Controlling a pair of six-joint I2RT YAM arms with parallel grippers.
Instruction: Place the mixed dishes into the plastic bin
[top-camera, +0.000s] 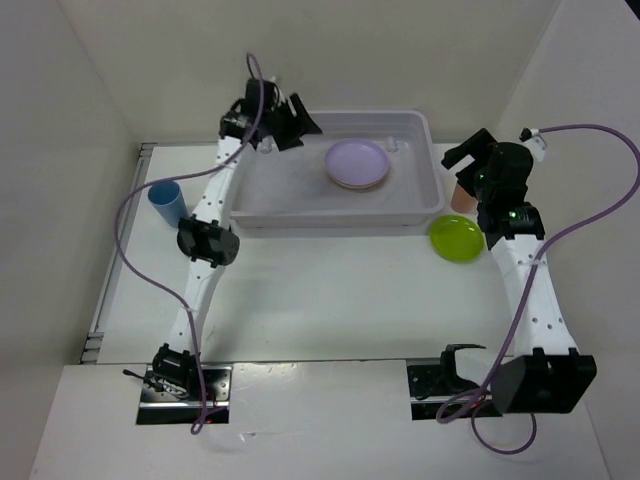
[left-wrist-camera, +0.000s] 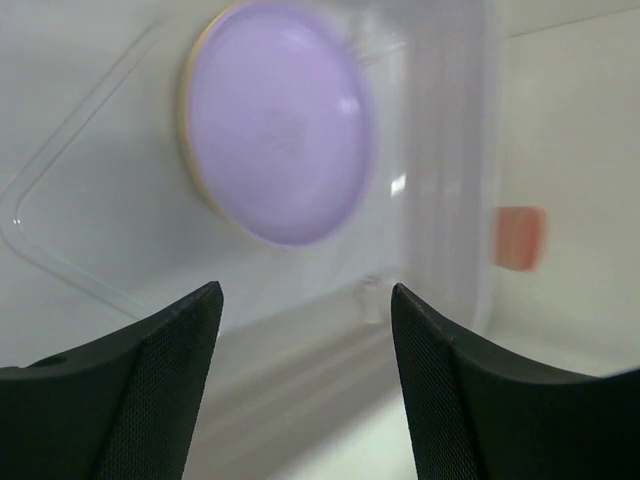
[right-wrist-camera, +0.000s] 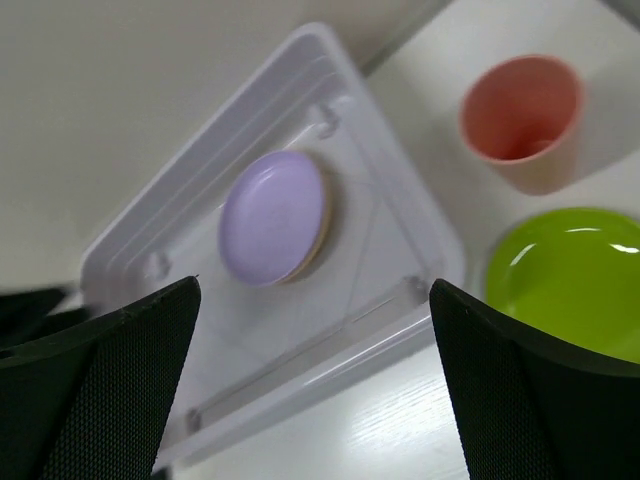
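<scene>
The plastic bin (top-camera: 290, 190) stands at the table's far middle. In it a lilac plate (top-camera: 357, 162) lies on top of a yellow-orange plate whose edge (right-wrist-camera: 326, 222) just shows. A lime green plate (top-camera: 456, 238) and a salmon-pink cup (top-camera: 461, 197) stand on the table right of the bin. A blue cup (top-camera: 167, 203) stands left of it. My left gripper (top-camera: 300, 125) is open and empty above the bin's far left corner. My right gripper (top-camera: 462, 160) is open and empty above the salmon-pink cup. No black plate is in view.
White walls close in the table on the left, back and right. In the left wrist view the lilac plate (left-wrist-camera: 280, 130), the bin wall (left-wrist-camera: 440, 150) and the salmon-pink cup (left-wrist-camera: 520, 238) show. The right wrist view shows the bin rim (right-wrist-camera: 440, 262), the cup (right-wrist-camera: 522, 120) and the green plate (right-wrist-camera: 570, 280).
</scene>
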